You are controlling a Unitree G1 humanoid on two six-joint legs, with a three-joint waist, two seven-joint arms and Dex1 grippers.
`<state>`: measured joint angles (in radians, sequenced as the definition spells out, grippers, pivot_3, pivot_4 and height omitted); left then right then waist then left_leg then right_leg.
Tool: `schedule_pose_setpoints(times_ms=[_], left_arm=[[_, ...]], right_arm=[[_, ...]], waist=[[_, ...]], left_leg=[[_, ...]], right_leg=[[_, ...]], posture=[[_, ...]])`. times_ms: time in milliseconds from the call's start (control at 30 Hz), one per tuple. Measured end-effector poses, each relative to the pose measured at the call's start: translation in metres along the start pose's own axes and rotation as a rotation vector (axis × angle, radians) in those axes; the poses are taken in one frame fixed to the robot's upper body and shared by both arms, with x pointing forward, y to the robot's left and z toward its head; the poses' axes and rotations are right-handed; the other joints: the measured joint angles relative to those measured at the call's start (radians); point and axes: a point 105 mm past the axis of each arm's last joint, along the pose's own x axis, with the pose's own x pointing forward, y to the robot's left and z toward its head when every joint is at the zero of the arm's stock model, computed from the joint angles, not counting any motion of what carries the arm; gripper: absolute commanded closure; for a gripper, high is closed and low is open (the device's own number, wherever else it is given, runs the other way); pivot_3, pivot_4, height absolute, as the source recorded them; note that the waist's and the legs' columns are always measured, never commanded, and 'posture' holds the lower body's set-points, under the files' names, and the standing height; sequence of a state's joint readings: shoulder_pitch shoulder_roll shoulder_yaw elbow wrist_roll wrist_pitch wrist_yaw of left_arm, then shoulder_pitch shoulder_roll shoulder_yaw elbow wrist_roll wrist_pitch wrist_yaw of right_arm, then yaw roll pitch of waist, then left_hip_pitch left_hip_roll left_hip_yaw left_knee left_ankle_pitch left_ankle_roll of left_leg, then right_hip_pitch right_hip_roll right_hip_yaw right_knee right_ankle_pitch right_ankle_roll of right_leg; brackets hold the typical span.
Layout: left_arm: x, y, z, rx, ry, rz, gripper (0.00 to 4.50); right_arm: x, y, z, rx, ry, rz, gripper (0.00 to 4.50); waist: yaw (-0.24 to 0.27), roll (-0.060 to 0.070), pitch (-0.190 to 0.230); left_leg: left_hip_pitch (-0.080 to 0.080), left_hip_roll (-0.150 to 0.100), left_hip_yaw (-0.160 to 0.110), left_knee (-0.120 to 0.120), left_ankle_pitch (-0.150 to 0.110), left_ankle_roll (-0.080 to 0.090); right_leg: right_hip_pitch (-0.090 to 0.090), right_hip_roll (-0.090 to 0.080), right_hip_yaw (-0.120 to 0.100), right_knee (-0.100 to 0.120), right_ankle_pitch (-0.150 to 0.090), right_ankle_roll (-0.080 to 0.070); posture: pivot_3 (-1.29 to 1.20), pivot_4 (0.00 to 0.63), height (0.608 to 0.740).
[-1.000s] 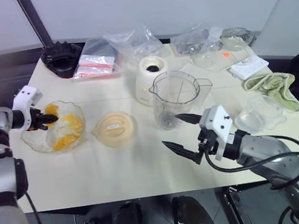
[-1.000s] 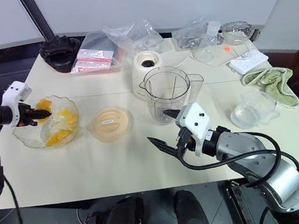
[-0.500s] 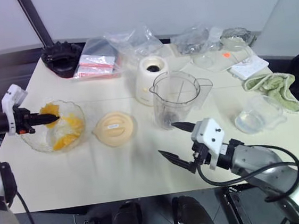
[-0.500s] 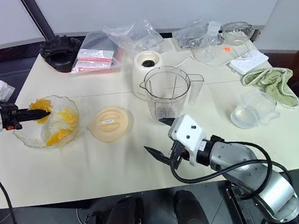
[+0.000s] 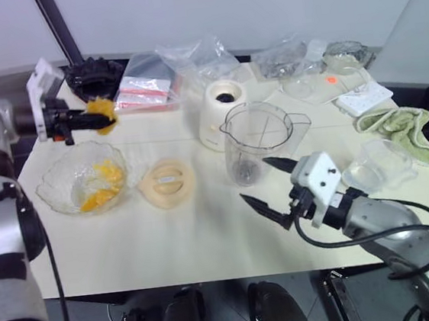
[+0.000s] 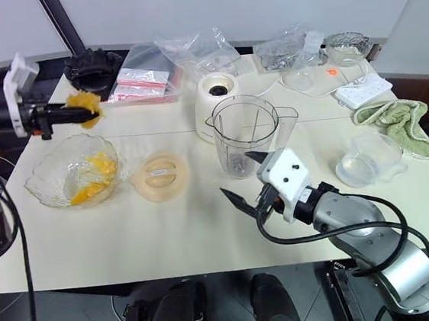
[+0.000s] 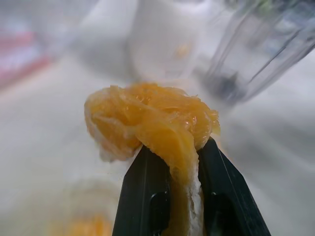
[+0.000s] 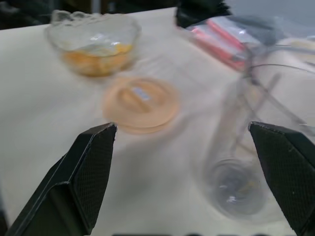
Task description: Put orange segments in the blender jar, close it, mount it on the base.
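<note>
Lifted clear of the glass bowl (image 5: 83,186), the left gripper (image 5: 96,116) now pinches an orange segment (image 7: 150,120); the blender jar (image 5: 259,142) stands well to its right, nearer the wide-open right gripper (image 5: 272,183).

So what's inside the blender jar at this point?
Through the clear blender jar only the small blade at its bottom shows; no orange segments there. Its lid lies beside it.

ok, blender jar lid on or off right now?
Off. The blender jar stands upright with an open mouth, and the pale orange lid lies flat on the table beside the glass bowl.
</note>
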<state>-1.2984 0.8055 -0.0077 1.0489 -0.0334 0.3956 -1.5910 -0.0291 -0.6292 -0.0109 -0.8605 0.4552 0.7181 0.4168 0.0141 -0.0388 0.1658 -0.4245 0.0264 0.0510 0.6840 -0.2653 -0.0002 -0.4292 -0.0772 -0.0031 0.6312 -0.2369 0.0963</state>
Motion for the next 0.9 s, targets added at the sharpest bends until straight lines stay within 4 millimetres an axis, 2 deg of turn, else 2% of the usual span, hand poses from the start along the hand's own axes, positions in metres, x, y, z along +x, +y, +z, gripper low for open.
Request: schedule_pose_setpoints(times_ms=[100,133,233,433,567,733,867,900], left_arm=[[0.027,-0.013,0.032,0.105,-0.037,-0.092,3.93],[0.042,-0.021,0.045,0.148,-0.053,-0.140,3.93],[0.076,-0.040,0.063,0.216,-0.075,-0.251,3.93],[0.141,-0.076,0.066,0.252,-0.071,-0.419,3.93],[0.176,-0.093,0.062,0.275,-0.054,-0.436,3.93],[0.204,-0.111,0.065,0.310,-0.053,-0.440,3.93],[0.221,-0.119,0.056,0.353,0.011,-0.426,3.93],[0.224,-0.121,0.055,0.364,0.023,-0.427,3.69]], right_arm=[[-0.010,-0.012,-0.008,0.005,0.037,-0.067,0.00],[-0.015,-0.017,-0.011,0.003,0.052,-0.098,0.00],[-0.024,-0.027,-0.013,-0.001,0.068,-0.156,0.00],[-0.042,-0.038,-0.014,0.019,0.070,-0.273,0.00],[-0.048,-0.038,-0.008,0.009,0.062,-0.313,0.00],[-0.049,-0.037,-0.006,0.019,0.056,-0.330,0.00],[-0.050,-0.037,-0.005,0.022,0.055,-0.345,0.00],[-0.050,-0.038,-0.005,0.024,0.054,-0.351,0.00]], waist=[[0.003,0.000,0.000],[0.004,0.000,0.000],[-0.002,0.000,0.000],[-0.004,0.001,0.001],[-0.003,0.001,0.001],[-0.002,0.002,0.001],[-0.002,0.002,0.001],[-0.002,0.002,0.001]], left_leg=[[-0.001,-0.002,-0.001,0.000,0.000,0.000],[-0.001,-0.002,-0.002,0.000,0.000,0.000],[-0.001,-0.003,-0.001,0.000,0.000,0.000],[-0.001,-0.002,-0.003,0.000,0.000,0.000],[-0.001,-0.001,-0.003,0.000,0.000,0.000],[-0.001,-0.001,-0.003,0.000,0.000,0.000],[-0.001,-0.001,-0.003,0.000,0.000,0.000],[-0.001,-0.001,-0.003,0.000,0.000,0.000]], right_leg=[[0.000,0.000,0.000,0.000,0.001,0.001],[0.001,0.000,0.000,-0.001,0.001,0.002],[0.001,-0.001,0.000,-0.001,0.001,0.003],[0.000,0.003,0.000,0.001,0.002,0.003],[0.000,0.003,0.000,0.000,0.002,0.003],[0.000,0.003,0.001,0.000,0.001,0.003],[0.000,0.003,0.001,0.000,0.001,0.002],[0.000,0.003,0.001,0.000,0.000,0.001]], posture=[[0.00,0.150,0.740],[0.00,0.150,0.740],[0.00,0.150,0.740],[0.00,0.150,0.740],[0.00,0.150,0.740],[0.00,0.150,0.740],[0.00,0.150,0.740],[0.00,0.150,0.740]])
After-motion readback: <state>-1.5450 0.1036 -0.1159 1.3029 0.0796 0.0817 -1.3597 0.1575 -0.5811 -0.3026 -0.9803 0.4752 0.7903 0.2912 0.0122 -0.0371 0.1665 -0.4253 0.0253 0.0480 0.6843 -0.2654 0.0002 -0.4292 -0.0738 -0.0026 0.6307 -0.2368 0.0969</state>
